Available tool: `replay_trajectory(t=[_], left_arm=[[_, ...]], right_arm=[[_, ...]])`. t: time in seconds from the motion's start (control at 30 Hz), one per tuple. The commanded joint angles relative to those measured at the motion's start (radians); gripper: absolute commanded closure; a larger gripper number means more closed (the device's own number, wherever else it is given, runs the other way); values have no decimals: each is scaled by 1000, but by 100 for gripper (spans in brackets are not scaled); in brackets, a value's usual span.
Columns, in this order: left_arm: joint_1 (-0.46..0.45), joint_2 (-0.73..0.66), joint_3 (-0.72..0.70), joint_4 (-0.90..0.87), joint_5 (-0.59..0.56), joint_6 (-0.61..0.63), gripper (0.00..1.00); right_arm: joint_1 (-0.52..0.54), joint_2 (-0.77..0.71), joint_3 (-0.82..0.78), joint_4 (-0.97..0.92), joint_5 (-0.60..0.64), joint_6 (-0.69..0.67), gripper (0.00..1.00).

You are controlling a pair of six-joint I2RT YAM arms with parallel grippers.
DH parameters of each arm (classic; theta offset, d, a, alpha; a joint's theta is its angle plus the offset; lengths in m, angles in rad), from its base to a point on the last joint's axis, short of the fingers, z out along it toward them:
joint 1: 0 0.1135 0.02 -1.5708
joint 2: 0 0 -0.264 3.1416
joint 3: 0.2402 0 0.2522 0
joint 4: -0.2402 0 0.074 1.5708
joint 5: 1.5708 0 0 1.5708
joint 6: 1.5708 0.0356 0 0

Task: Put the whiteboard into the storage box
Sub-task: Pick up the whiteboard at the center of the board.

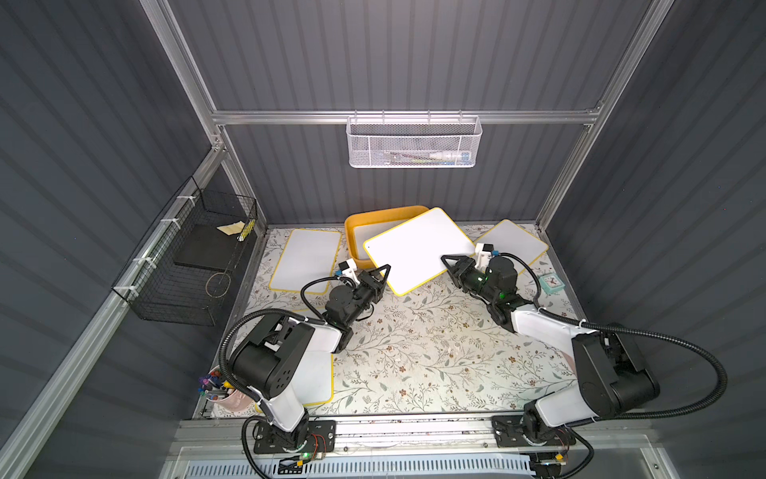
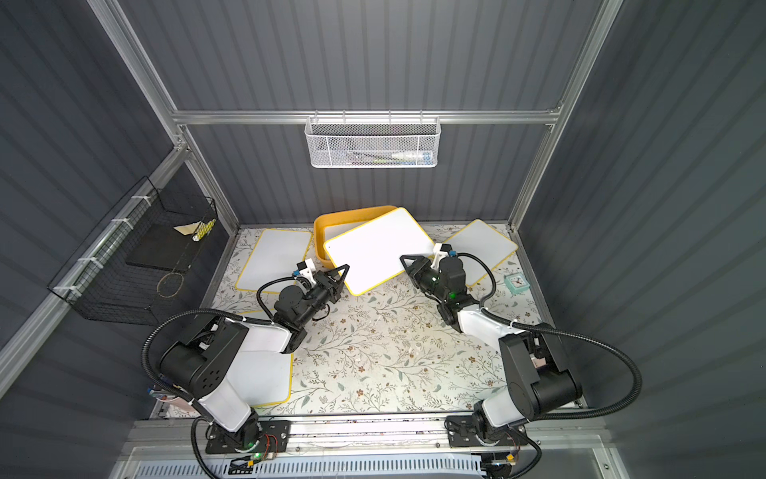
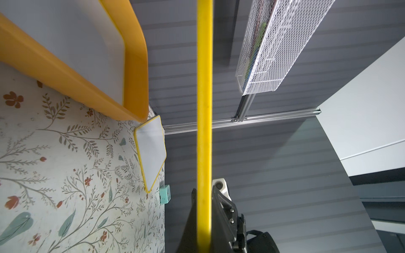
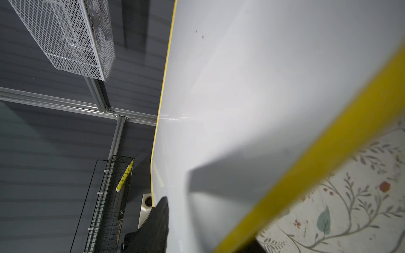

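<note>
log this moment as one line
left hand: shut on whiteboard edge | right hand: at adjacent edge, grip unclear | whiteboard: held partly over storage box

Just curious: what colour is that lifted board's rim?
Yellow. The whiteboard shows it best in the left wrist view.

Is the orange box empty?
No, a whiteboard already lies flat inside the box.
</note>
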Motion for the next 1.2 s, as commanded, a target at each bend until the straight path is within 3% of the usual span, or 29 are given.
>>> replay_trajectory(t=[0.0, 0.1, 0.33, 0.43, 0.6, 0.73, 0.9, 1.17], left_arm=[[-2, -29, 35, -8, 42, 25, 94], [-1, -26, 41, -21, 50, 24, 91], [14, -46, 60, -101, 65, 50, 78], [23, -65, 63, -156, 69, 65, 63], [53, -126, 50, -257, 77, 111, 47], [91, -232, 30, -428, 67, 187, 33], [136, -398, 45, -778, 18, 343, 18], [143, -597, 105, -1209, -90, 574, 12]], right_arm=[[6, 14, 57, 37, -6, -9, 72], [6, 30, 79, 37, -12, -10, 88], [4, 57, 116, 31, -6, -11, 96], [2, 74, 132, 36, -4, -11, 98], [3, 104, 182, 39, 50, -9, 100], [3, 132, 241, 15, 77, -10, 100], [3, 187, 332, -39, 124, -9, 100], [4, 330, 487, -73, 214, -8, 99]])
